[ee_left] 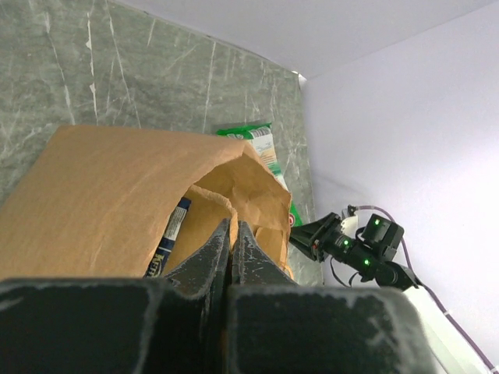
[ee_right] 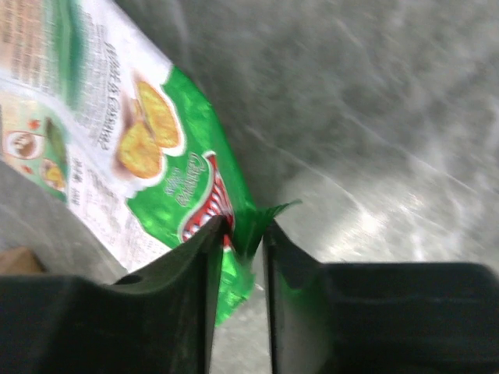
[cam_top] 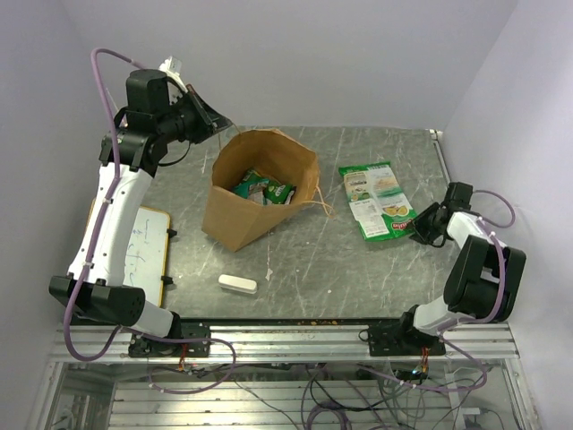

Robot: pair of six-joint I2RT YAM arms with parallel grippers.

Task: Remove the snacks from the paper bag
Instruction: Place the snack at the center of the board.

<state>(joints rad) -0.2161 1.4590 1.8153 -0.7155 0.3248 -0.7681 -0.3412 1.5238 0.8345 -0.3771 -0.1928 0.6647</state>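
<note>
The brown paper bag [cam_top: 242, 210] stands open in the middle of the table, leaning. Green-and-white snacks [cam_top: 265, 189] lie inside it; in the left wrist view a blue packet [ee_left: 170, 234] shows inside the bag [ee_left: 101, 195]. My left gripper [cam_top: 222, 124] is shut on the bag's far-left handle, with paper pinched between the fingertips [ee_left: 232, 227]. One green-and-white packet [cam_top: 377, 200] lies flat on the table to the right of the bag. My right gripper [cam_top: 419, 228] is at its near-right corner. The jaws stand narrowly apart with the packet's corner [ee_right: 257, 222] between them, loose.
A small white oblong block [cam_top: 237, 283] lies near the front edge. A whiteboard with a wooden frame [cam_top: 143, 246] lies at the left under the left arm. The bag's other twisted handle [cam_top: 320, 208] trails to its right. Walls close off the back and right.
</note>
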